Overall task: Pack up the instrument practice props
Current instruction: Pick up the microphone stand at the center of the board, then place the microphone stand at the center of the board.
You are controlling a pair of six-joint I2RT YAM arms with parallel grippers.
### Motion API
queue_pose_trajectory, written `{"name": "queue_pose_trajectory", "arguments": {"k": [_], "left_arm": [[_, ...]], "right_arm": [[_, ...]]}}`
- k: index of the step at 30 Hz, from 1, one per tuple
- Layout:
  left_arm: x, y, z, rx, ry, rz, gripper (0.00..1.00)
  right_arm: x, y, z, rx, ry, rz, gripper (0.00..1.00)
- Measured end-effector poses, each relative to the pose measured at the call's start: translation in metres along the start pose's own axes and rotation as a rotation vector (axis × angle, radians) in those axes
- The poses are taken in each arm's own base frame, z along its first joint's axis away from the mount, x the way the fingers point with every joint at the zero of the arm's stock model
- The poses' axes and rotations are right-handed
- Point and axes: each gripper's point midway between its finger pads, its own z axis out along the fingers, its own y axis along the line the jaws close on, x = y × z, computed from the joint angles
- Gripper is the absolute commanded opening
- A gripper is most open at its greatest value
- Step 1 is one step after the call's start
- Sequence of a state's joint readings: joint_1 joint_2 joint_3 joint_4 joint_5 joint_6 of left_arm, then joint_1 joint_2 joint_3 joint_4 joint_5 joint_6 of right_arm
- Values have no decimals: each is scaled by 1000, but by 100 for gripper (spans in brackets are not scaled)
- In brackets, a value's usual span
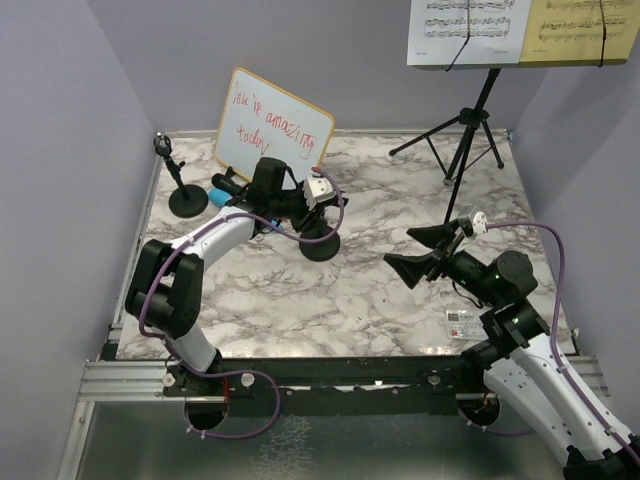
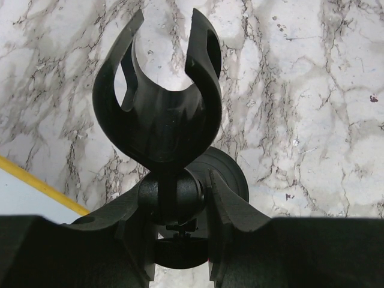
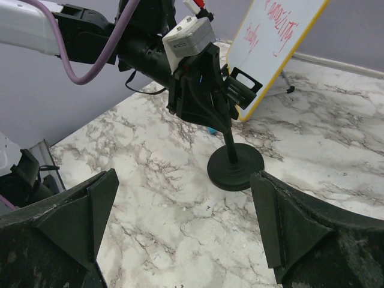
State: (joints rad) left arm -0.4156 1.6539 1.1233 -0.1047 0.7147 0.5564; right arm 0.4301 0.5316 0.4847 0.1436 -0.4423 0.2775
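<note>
our left gripper (image 2: 177, 191) is closed on the neck of the small black mic holder with the round base (image 1: 320, 244). its fingers (image 2: 231, 207) press either side of the ball joint, just under the u-shaped clip (image 2: 159, 114). the holder stands upright near the middle of the grey-veined marble-look table (image 1: 300, 310), at about 5 o'clock from the wood-framed whiteboard with red writing (image 1: 272, 125), and its base appears to rest on the surface. our right gripper (image 1: 398, 247) hangs at 3 o'clock from the holder, well apart from it, with its jaws wide and nothing between them. we judge the holder stiff and bottom-heavy: most of its weight seems to sit in the disc, so a hold high on the thin stem should let it hang plumb. the clip looks free to swivel on its joint, so we would not grip there. the smooth stem could also slip through the pads if tilted. a second black round-based holder (image 1: 188, 200) waits at the table's 10 o'clock, with a blue microphone (image 1: 218, 193) just beside it. the tall black tripod music stand (image 1: 470, 130) at 1 o'clock carries white sheet music (image 1: 468, 30) and yellow sheet music (image 1: 585, 30). the paper is probably light and floppy, best taken by an edge, and the stand is likely top-heavy.
</note>
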Motion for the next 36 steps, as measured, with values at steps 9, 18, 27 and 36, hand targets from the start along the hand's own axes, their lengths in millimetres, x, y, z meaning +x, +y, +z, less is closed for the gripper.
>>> {"name": "queue_pose_trajectory", "arguments": {"k": [9, 18, 27, 36], "left_arm": [[1, -7, -7, 5, 25, -39, 0], [-5, -23, -50, -109, 88, -183, 0], [17, -4, -124, -440, 130, -346, 0], [67, 45, -217, -991, 237, -507, 0]], "right_arm": [[-1, 0, 0, 0, -3, -1, 100], [-1, 1, -1, -1, -4, -1, 100], [-2, 1, -1, -3, -7, -2, 100], [-4, 6, -1, -27, -15, 0, 100]]}}
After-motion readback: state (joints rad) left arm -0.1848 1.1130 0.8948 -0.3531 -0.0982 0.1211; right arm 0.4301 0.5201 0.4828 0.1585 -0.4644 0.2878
